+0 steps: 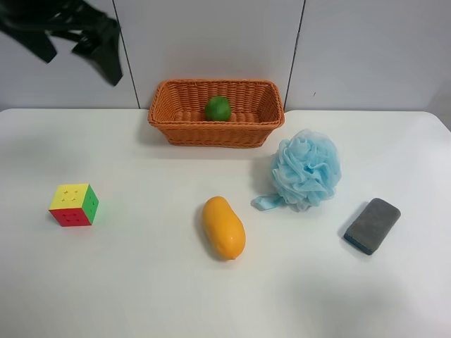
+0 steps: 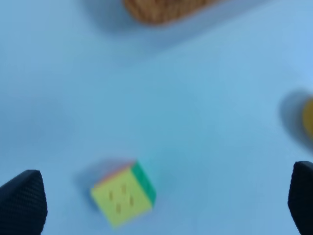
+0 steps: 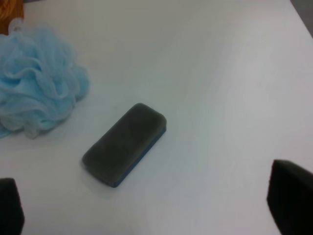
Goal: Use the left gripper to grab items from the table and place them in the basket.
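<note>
Exterior high view. White surface (image 1: 141,282) carried four loose items and one container. Wicker basket (image 1: 215,137) stood at the far edge, centre, holding a round green fruit (image 1: 218,108) against its back wall. Puzzle cube (image 1: 73,205), yellow face up with red and green sides showing, sat towards this view's left, well apart from the rest. Orange-yellow mango (image 1: 223,227) lay near the middle, in front of the basket. Light-blue bath pouf (image 1: 306,171) rested to the mango's right, just off the basket's right corner, its ribbon loop trailing on the surface. Dark grey sponge (image 1: 372,224) lay flat further right, near the pouf but not touching it. A black arm (image 1: 67,32) hung blurred in the upper left corner, above and clear of everything.

Right wrist view. The sponge (image 3: 124,144) lay flat, grey top over a blue underside, with the pouf (image 3: 36,81) close beside it. Right gripper (image 3: 156,198) hovered over bare surface; its fingers (image 3: 291,193) were spread wide at the picture's edges, holding nothing.

Left wrist view. Picture blurred and blue-tinted. Left gripper (image 2: 161,198) was raised over the surface, fingers (image 2: 22,200) spread far apart and empty. The cube (image 2: 123,192) sat below between them, untouched. An edge of the basket (image 2: 164,9) and a sliver of the mango (image 2: 308,117) showed at the margins.
</note>
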Robot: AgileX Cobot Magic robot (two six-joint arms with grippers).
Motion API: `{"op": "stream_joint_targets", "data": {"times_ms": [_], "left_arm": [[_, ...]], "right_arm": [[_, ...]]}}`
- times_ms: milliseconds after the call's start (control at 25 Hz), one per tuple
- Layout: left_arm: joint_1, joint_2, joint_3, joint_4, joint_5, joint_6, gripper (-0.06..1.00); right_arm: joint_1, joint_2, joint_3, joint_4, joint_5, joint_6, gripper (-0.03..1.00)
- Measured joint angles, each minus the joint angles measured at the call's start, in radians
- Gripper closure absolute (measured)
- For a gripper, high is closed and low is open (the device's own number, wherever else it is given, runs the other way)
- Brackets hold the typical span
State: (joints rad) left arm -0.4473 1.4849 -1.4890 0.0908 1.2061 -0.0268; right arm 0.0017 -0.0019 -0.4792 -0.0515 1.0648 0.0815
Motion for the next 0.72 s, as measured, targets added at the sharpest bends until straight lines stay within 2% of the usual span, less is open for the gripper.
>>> {"op": "stream_joint_targets", "data": {"times_ms": [240, 600, 720], "left_arm": [[0.0, -0.401, 0.382, -0.005, -0.036, -0.001, -0.05], [0.0, -0.948, 0.634, -0.005, -0.042, 0.01, -0.05], [0.031, -1.077, 0.718, -0.017, -0.06, 0.011, -0.05]], "right_arm": [[0.0, 0.0, 0.0, 0.0, 0.0, 0.0, -0.02], [0.0, 0.0, 0.0, 0.0, 0.0, 0.0, -0.02], [0.0, 0.0, 0.0, 0.0, 0.0, 0.0, -0.02]]}}
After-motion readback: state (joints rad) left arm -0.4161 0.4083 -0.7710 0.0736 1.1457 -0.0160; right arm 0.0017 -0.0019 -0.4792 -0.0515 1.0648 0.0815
